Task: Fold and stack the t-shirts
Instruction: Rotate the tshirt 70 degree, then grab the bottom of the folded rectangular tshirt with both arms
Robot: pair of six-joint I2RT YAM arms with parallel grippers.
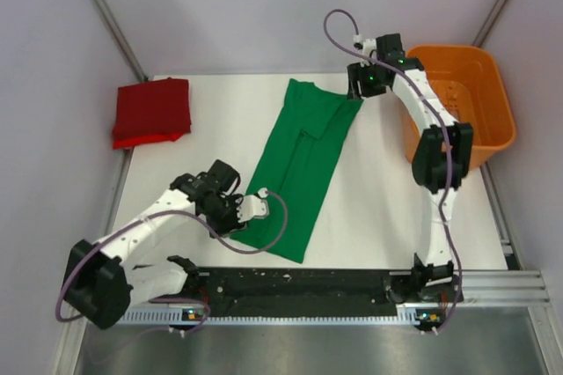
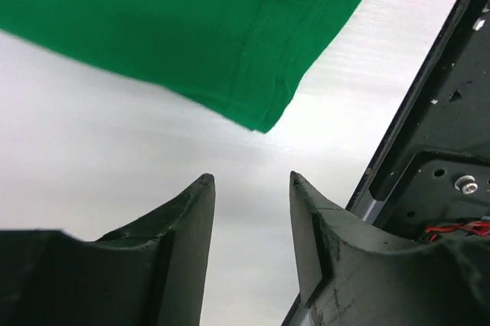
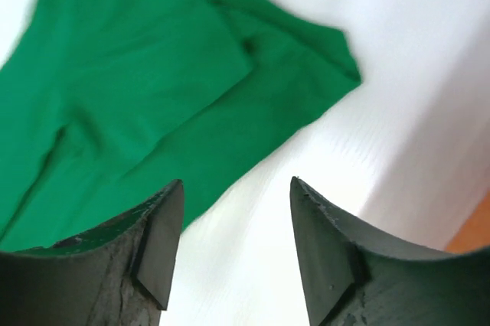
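Observation:
The green t-shirt [image 1: 303,164] lies folded into a long narrow strip, slanting from the far middle of the table to the near middle. The dark red t-shirt [image 1: 151,111] lies folded at the far left. My left gripper [image 1: 255,208] is open and empty beside the strip's near left edge; its wrist view shows a near corner of the green t-shirt [image 2: 230,35] ahead of the gripper [image 2: 251,180]. My right gripper [image 1: 356,89] is open and empty at the strip's far right corner; its wrist view shows the green t-shirt [image 3: 153,89] ahead and left of the gripper [image 3: 236,184].
An orange plastic basket [image 1: 493,128] stands at the far right, beside the right arm. A black rail [image 1: 299,287] runs along the table's near edge and shows in the left wrist view [image 2: 429,150]. White walls enclose the table.

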